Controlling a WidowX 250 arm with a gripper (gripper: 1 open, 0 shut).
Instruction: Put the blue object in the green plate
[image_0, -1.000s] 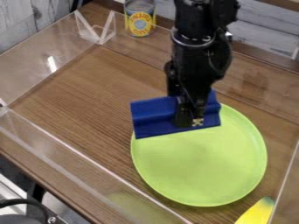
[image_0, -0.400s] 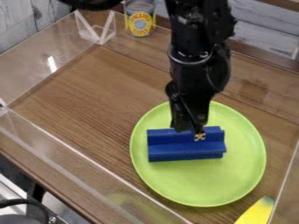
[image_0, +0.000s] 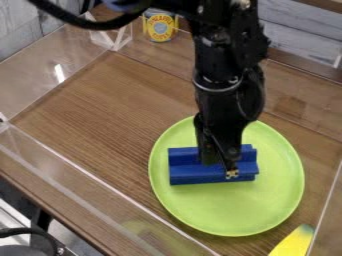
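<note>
The gripper (image_0: 225, 163) touches the front face of the block (image_0: 190, 170), on the plate (image_0: 267, 205) — can (image_0: 160, 25) well behind them, clear wall (image_0: 34, 150) left.

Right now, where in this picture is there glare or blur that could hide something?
Camera view: white glare streaks lie on the clear wall at the left; the blue object and the green plate are sharp and evenly lit; the dark cable at the top edge is blurred.
</note>
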